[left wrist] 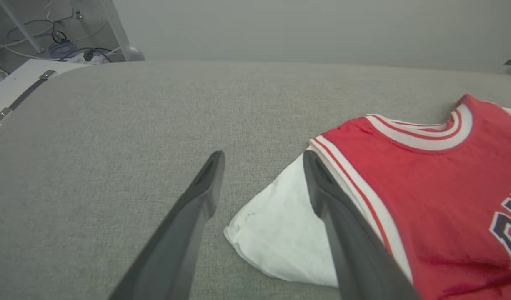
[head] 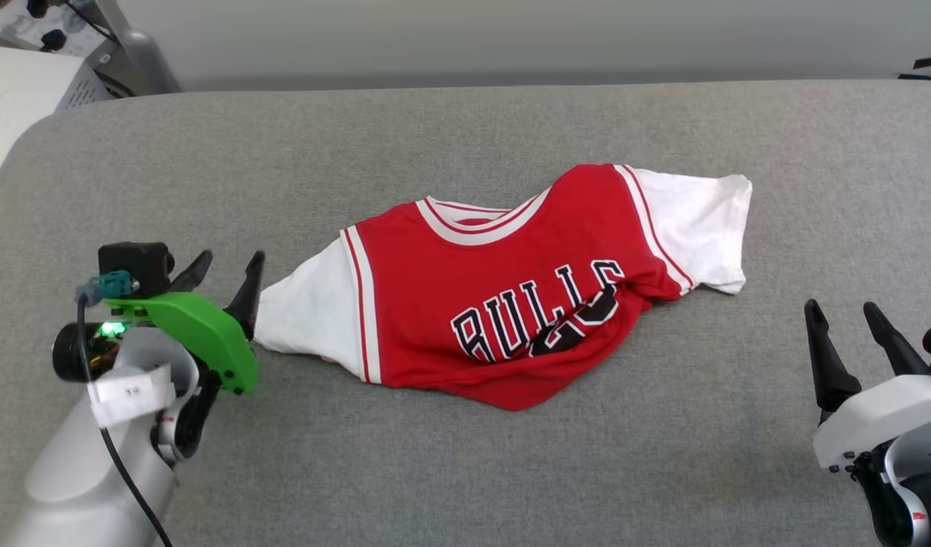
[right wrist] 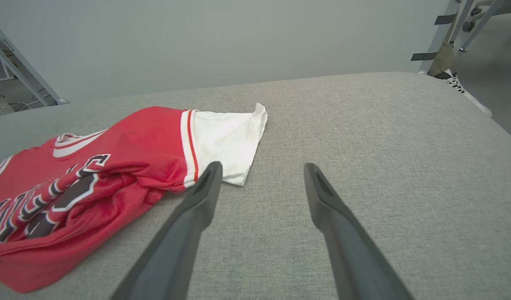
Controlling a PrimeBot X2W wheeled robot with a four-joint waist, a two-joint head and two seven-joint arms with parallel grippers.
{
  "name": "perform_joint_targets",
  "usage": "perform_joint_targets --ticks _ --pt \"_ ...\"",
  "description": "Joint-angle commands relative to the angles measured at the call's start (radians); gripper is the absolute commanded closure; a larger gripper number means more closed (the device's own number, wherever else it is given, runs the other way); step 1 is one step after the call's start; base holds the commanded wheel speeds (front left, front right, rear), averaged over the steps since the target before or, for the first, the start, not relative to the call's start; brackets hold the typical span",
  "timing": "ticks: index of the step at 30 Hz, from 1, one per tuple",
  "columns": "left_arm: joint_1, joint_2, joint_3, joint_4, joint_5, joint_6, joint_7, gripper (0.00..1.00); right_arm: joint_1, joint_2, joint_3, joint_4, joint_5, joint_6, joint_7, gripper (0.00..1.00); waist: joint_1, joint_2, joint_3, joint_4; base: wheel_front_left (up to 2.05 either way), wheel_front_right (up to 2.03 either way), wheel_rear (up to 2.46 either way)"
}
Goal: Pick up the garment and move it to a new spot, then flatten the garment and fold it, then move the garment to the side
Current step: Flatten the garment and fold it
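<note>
- The garment [head: 503,319], a red jersey T-shirt with white short sleeves, is lying rumpled near the middle of the grey padded surface [head: 465,471]. Its striped collar is pointing to the far side and the black "BULLS" lettering is facing up.
- Its lower body is bunching up toward the near side, and a fold on the right is partly hiding the number under the lettering.
- The left sleeve [head: 306,315] is reaching out to the left, narrowing to a creased tip. The right sleeve [head: 701,228] is lying fairly flat at the far right end.
- The left gripper [head: 231,260] is sitting at the left end of the garment with its claw released, fingers spread and nothing between them. One finger is standing just beside the tip of the left sleeve. In the left wrist view that finger is crossing in front of the sleeve, and I cannot tell whether it is touching the cloth.
- The right gripper [head: 841,307] is hovering at the near right, well apart from the garment. Its claw is also released and empty, with bare grey surface showing between its fingers.
</note>
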Motion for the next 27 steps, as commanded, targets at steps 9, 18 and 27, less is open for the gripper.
perform_joint_targets --ticks 9,18,27 --pt "0.147 -0.040 -0.007 -0.214 0.114 0.073 -0.225 0.00 0.003 -0.077 0.039 -0.031 0.015 -0.001 0.111 0.00 0.0000 0.0000 -0.024 0.076 0.00 0.00 0.00" --pt "0.250 -0.078 -0.001 -0.367 0.155 0.126 -0.240 0.00 -0.113 -0.254 0.209 -0.014 0.085 -0.001 0.366 0.00 0.0000 0.0000 0.012 0.154 0.00 0.00 0.00" --pt "0.231 -0.106 -0.009 -0.358 0.173 0.115 -0.241 0.00 -0.297 -0.398 0.439 0.087 0.192 -0.001 0.497 0.00 0.0000 0.0000 0.055 0.230 0.00 0.00 0.00"
